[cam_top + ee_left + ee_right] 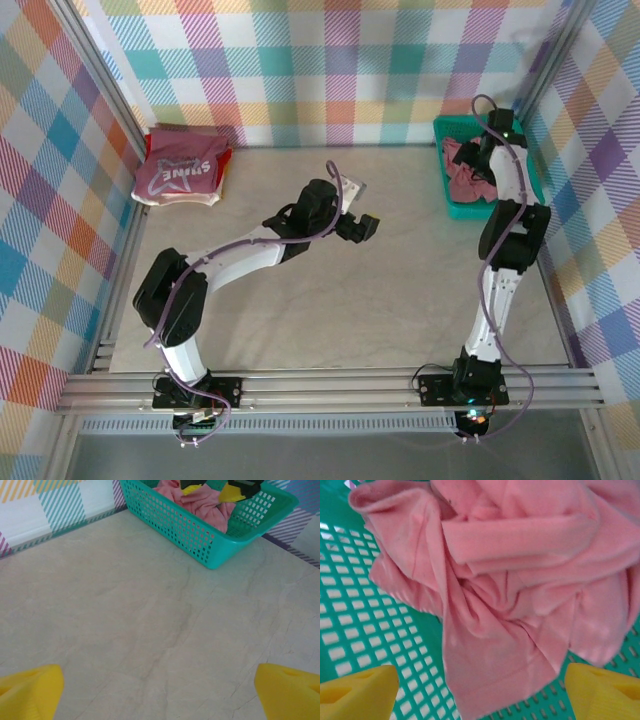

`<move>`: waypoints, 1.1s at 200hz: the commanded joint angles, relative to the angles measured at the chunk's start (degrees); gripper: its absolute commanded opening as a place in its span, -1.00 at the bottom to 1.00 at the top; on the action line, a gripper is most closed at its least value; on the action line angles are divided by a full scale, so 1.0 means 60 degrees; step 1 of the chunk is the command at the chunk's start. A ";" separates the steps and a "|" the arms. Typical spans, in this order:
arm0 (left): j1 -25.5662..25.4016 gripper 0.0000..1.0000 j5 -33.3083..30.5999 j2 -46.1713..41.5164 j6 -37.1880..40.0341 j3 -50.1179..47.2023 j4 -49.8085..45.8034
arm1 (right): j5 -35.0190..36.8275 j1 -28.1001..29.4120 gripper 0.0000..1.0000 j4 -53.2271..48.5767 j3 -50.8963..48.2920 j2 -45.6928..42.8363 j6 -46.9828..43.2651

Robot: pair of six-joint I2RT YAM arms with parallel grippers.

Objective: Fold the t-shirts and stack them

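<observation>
While the right tool (pixel 480 692) hangs spread over the green basket (pixel 350 630), the salmon-pink t-shirt (pixel 520 580) lies crumpled inside it, just ahead of the pads (top view: upper right). The left tool (pixel 160 690), likewise spread, hovers over the desk (pixel 150 605); the folded t-shirts (pixel 183 170) lie upper left.

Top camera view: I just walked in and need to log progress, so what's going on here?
The right gripper hangs open just over a crumpled salmon-pink cloth t-shirt lying in the green plastic mesh basket at the table's far right corner; nothing is gripped yet. The left gripper is open too, over bare beige tabletop mid-table. A folded dark pink t-shirt with white lettering tops a small pile of folded shirts in the far left corner.
</observation>
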 commanded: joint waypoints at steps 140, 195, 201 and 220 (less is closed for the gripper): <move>0.0057 0.98 -0.1181 -0.3272 0.0125 -0.3025 0.1937 | -0.0915 0.0580 -1.00 -0.0318 0.3069 0.0178 -0.0252; 0.0114 0.98 -0.1259 -0.4430 0.0114 -0.3418 0.1659 | 0.0464 0.1991 -1.00 0.0554 0.1465 -0.3493 -0.1271; 0.0129 0.98 -0.1255 -0.4561 0.0105 -0.3439 0.1670 | 0.0611 0.2264 -1.00 0.0548 0.1461 -0.3788 -0.1464; 0.0255 0.97 -0.1231 -0.4878 0.0110 -0.3454 0.1760 | 0.1087 0.3282 -1.00 0.0547 0.1558 -0.4560 -0.2251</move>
